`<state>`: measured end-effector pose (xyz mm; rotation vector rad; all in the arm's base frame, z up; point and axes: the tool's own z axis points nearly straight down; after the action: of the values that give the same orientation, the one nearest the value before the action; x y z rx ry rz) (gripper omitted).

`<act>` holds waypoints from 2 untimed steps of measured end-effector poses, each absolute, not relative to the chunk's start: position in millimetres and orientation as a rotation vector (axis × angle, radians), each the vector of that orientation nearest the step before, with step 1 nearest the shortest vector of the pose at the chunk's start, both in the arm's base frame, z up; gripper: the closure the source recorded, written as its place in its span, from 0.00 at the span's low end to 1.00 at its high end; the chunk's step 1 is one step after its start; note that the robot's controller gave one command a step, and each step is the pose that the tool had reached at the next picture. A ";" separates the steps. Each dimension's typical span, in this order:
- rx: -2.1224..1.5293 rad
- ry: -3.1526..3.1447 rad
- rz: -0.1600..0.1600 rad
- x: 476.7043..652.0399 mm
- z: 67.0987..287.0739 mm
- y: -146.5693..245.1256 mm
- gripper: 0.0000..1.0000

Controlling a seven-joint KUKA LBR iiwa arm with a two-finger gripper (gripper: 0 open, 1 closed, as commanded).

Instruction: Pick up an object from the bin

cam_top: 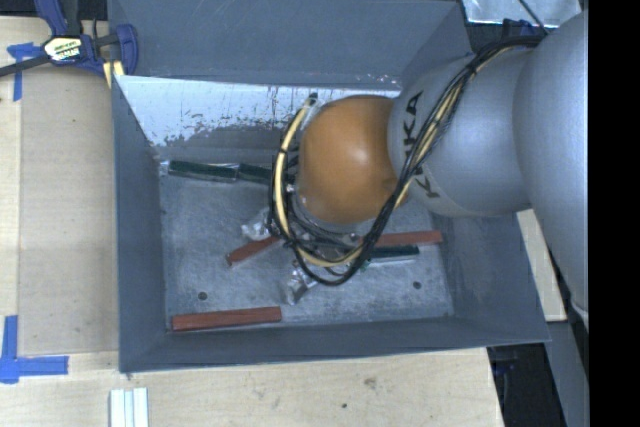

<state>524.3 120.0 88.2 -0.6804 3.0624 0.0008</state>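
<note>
My gripper [296, 287] is low over the middle of the bin floor, mostly hidden under the arm's orange dome and cables. A reddish-brown flat stick [252, 251] lies tilted just left of it and runs under it. A second stretch of reddish-brown stick [412, 239] shows to the right of the dome; whether it is the same stick cannot be told. A dark green pen-like rod [396, 257] lies just below that stretch. Another reddish-brown stick [226, 318] lies flat along the front wall, a little below and left of the gripper.
A long dark green rod [212, 172] lies along the back left of the floor, apart from the gripper. The arm's thick silver body covers the bin's right side. The sloped bin walls stand close on every side.
</note>
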 end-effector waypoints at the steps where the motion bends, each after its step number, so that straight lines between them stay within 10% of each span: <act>1: -0.698 3.057 -0.001 573.3 77.2 134.8 1.00; 2: -0.697 3.058 0.000 573.4 77.2 134.8 1.00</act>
<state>573.4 134.8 77.2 -0.6967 3.0575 -0.0004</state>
